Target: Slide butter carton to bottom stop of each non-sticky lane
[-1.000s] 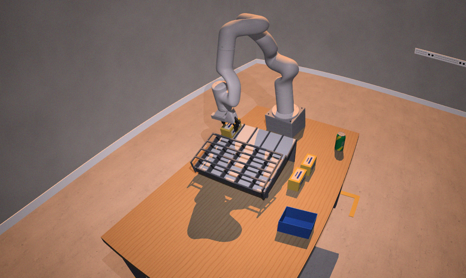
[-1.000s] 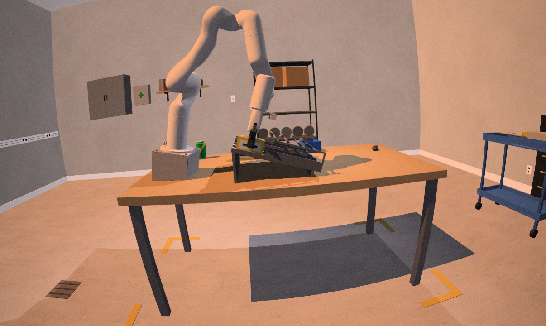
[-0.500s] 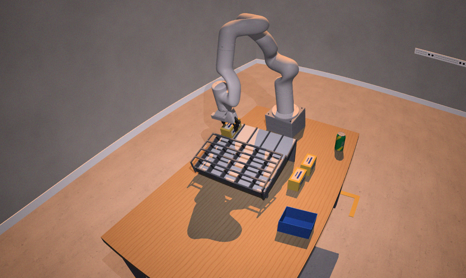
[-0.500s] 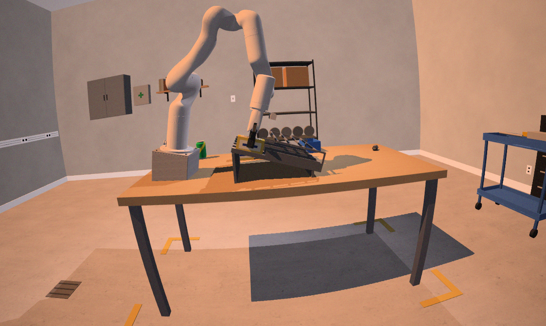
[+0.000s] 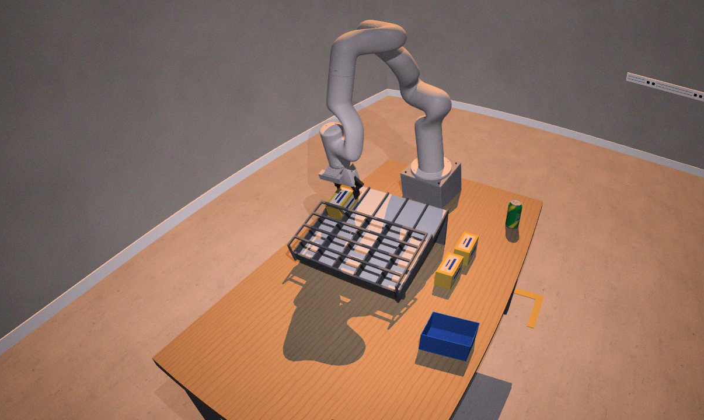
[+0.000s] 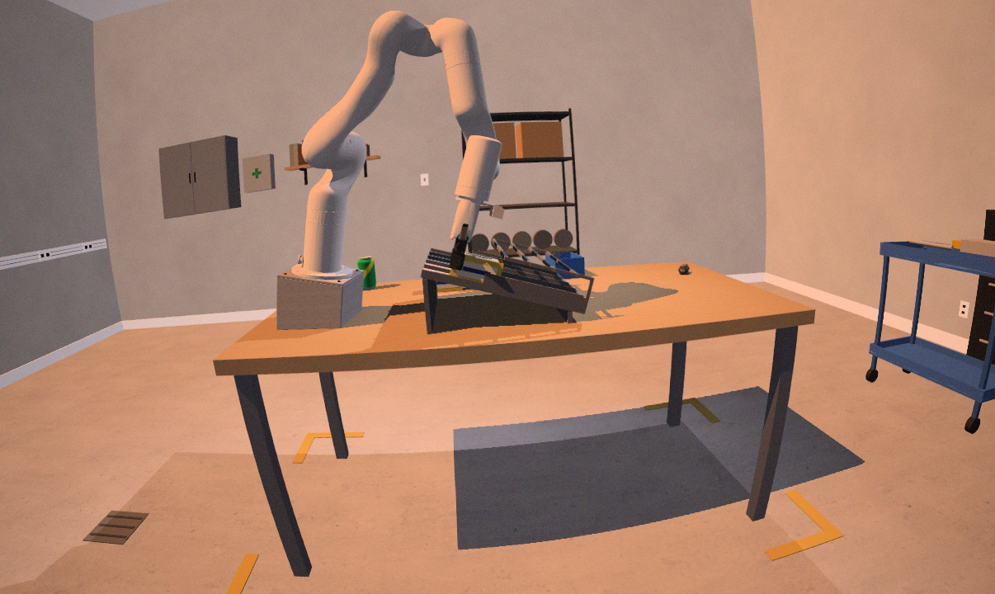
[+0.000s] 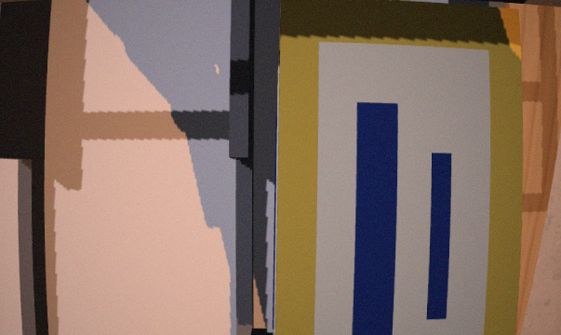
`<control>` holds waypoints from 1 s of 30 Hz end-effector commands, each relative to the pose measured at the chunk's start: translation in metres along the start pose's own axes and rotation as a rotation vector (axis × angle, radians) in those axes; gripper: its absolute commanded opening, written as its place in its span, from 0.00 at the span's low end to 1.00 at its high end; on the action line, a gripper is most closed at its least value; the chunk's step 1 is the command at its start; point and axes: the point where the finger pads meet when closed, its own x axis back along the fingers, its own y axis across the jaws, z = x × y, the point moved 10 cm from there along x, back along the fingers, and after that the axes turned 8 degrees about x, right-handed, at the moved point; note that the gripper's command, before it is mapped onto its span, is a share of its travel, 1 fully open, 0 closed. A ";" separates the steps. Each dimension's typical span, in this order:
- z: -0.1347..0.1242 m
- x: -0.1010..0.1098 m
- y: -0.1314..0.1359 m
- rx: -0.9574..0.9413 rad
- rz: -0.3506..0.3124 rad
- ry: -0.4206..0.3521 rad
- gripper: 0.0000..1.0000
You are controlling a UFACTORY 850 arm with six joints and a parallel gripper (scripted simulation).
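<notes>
Top view, pincer (image 5: 347, 191) (image 6: 458, 264) open, gripping nothing, at upper end of butter carton (image 5: 338, 203) (image 6: 485, 263) (image 7: 412, 186) in outer lane (image 5: 320, 230)

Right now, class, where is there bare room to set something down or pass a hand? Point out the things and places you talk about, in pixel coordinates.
Inside the blue bin (image 5: 446, 347) (image 6: 571, 266); between it and the nearer butter carton (image 5: 442, 279); and between the farther butter carton (image 5: 462, 255) and the green can (image 5: 513, 214) (image 6: 367, 272). It is crowded on the outer lane, where the gripper (image 5: 347, 191) (image 6: 459, 261) stands by the third butter carton (image 5: 335, 210) (image 6: 489, 265) (image 7: 336, 195).
</notes>
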 end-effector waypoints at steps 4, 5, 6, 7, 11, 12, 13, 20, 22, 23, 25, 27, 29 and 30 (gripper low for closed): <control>0.000 0.001 0.000 0.000 -0.001 0.001 0.75; 0.000 0.001 0.000 0.000 -0.001 0.001 0.77; 0.000 0.001 0.000 0.000 -0.001 0.001 0.77; 0.000 0.001 0.000 0.000 -0.001 0.001 0.77; 0.000 0.001 0.000 0.000 -0.001 0.001 0.77; 0.000 0.001 0.000 0.000 -0.001 0.001 0.77; 0.000 0.001 0.000 0.000 -0.001 0.001 0.77; 0.000 0.001 0.000 0.000 -0.001 0.001 0.77; 0.000 0.001 0.000 0.000 -0.001 0.001 0.78; 0.000 0.001 0.000 0.000 -0.001 0.001 0.78; 0.000 0.001 0.000 0.000 -0.001 0.001 0.78; 0.000 0.001 0.000 0.000 -0.001 0.001 0.78; 0.000 0.001 0.000 0.000 -0.001 0.001 0.78; 0.000 0.001 0.000 0.000 -0.001 0.001 0.78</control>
